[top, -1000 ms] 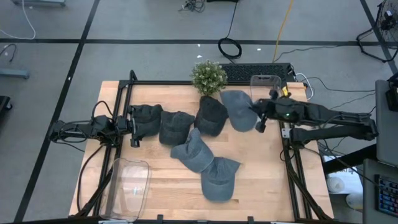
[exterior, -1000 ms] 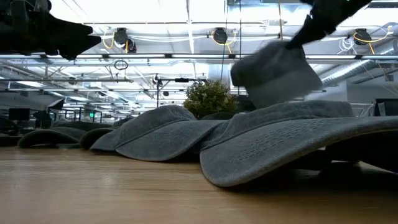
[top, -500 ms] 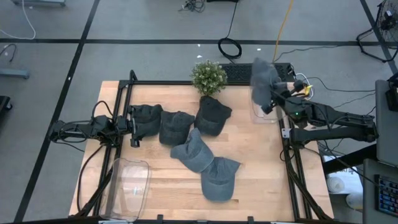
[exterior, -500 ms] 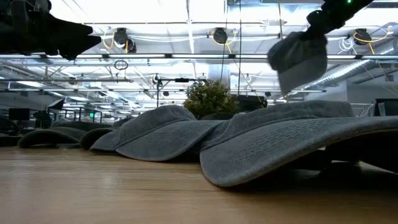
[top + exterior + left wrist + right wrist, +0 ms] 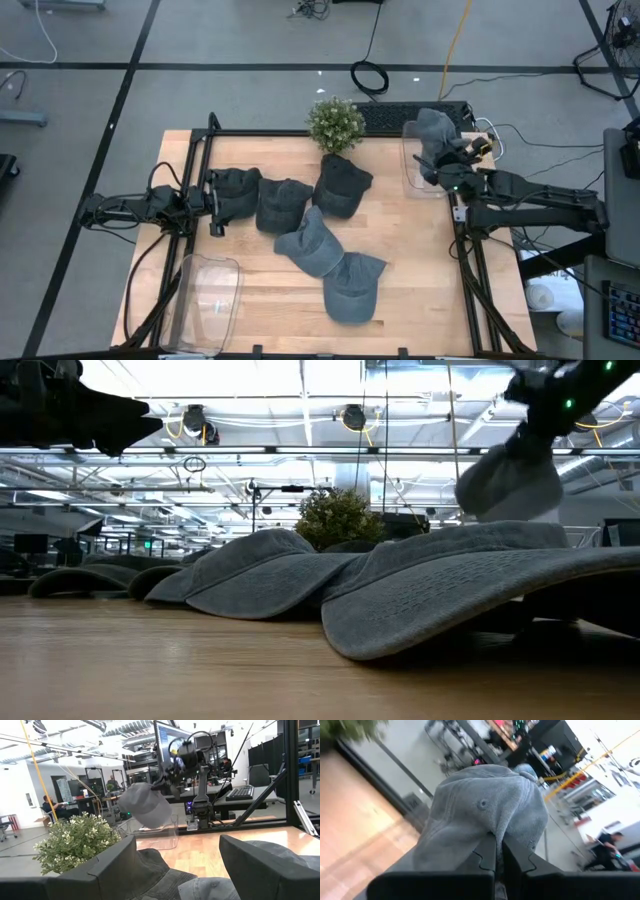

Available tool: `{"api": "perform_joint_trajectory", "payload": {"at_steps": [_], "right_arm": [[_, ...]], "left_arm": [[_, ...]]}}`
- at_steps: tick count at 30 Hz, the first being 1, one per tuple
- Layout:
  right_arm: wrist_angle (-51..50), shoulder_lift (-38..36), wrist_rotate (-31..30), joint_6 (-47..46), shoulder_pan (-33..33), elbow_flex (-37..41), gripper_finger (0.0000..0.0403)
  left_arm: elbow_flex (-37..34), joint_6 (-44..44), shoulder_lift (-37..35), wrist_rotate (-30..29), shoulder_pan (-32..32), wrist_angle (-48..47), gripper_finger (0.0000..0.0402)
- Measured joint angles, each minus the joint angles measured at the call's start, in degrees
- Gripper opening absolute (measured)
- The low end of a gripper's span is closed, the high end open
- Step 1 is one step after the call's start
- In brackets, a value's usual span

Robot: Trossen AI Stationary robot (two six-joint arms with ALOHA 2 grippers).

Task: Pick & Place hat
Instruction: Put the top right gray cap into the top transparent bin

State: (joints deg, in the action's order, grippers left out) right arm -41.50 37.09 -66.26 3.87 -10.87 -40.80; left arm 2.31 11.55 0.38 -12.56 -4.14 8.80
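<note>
My right gripper (image 5: pixel 438 164) is shut on a grey hat (image 5: pixel 431 131) and holds it in the air over a clear bin (image 5: pixel 414 181) at the table's far right. The same hat (image 5: pixel 145 806) shows in the left wrist view, hanging just above the bin (image 5: pixel 161 833). In the low view it (image 5: pixel 508 485) hangs at the upper right. My left gripper (image 5: pixel 185 870) waits open at the table's left, its fingers in the air, well above a dark hat (image 5: pixel 236 190) that lies on the wood. My right gripper pinches the hat's crown cloth (image 5: pixel 489 827) between its two shut fingers (image 5: pixel 486 851), a little below the top button. The hat is lifted clear of the table and hangs at the gripper's far side above the bin.
Several more hats (image 5: pixel 318 245) lie in a row and a pile across the table's middle. A small potted plant (image 5: pixel 335 122) stands at the far edge, and a second clear bin (image 5: pixel 208 290) sits at the near left. Black frame rails (image 5: pixel 470 270) run along both sides.
My right gripper has carried the grey hat from above the table's middle toward the far right corner, over the clear bin, then sunk a little. Its wrist has turned on the way, and the hat has swung from spread flat to hanging bunched at the gripper.
</note>
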Motion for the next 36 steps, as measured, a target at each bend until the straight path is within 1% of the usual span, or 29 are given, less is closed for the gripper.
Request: {"api": "perform_joint_trajectory", "payload": {"at_steps": [3, 5, 9, 11, 13, 16, 21, 24, 27, 32, 36], "right_arm": [[0.5, 0.3, 0.4, -0.5, -2.1, 2.6, 0.0000], [2.6, 0.9, 2.7, 1.1, -3.2, 3.1, 0.0000], [5.2, 2.4, 11.1, 2.1, -4.9, 3.1, 0.0000], [5.1, 3.2, 15.7, 2.9, -5.9, 3.1, 0.0000], [5.2, 3.9, 19.1, 3.6, -7.1, 3.1, 0.0000], [5.1, 4.9, 21.5, 4.3, -8.7, 3.1, 0.0000], [5.1, 6.2, 21.3, 4.3, -10.8, 3.1, 0.0009], [5.2, 6.5, 21.3, 4.3, -11.8, 3.1, 0.0028], [5.2, 6.7, 21.3, 4.3, -12.5, 3.1, 0.0058], [5.4, 6.8, 21.2, 4.3, -14.0, 3.1, 0.0126], [7.8, 6.8, 21.5, 4.3, -15.6, 3.1, 0.0177]], "left_arm": [[0.0, 0.0, 0.0, 0.0, 0.0, 0.0, 0.0294], [0.0, 0.0, 0.0, 0.0, 0.0, 0.0, 0.0294], [0.0, 0.0, 0.0, 0.0, 0.0, 0.0, 0.0294], [0.0, 0.0, 0.0, 0.0, 0.0, 0.0, 0.0294], [0.0, 0.0, 0.0, 0.0, 0.0, 0.0, 0.0294], [0.0, 0.0, 0.0, 0.0, 0.0, 0.0, 0.0294], [0.0, 0.0, 0.0, 0.0, 0.0, 0.0, 0.0294], [0.0, 0.0, 0.0, 0.0, 0.0, 0.0, 0.0294], [0.0, 0.0, 0.0, 0.0, 0.0, 0.0, 0.0294], [0.0, 0.0, 0.0, 0.0, 0.0, 0.0, 0.0294], [0.0, 0.0, 0.0, 0.0, 0.0, 0.0, 0.0294]]}}
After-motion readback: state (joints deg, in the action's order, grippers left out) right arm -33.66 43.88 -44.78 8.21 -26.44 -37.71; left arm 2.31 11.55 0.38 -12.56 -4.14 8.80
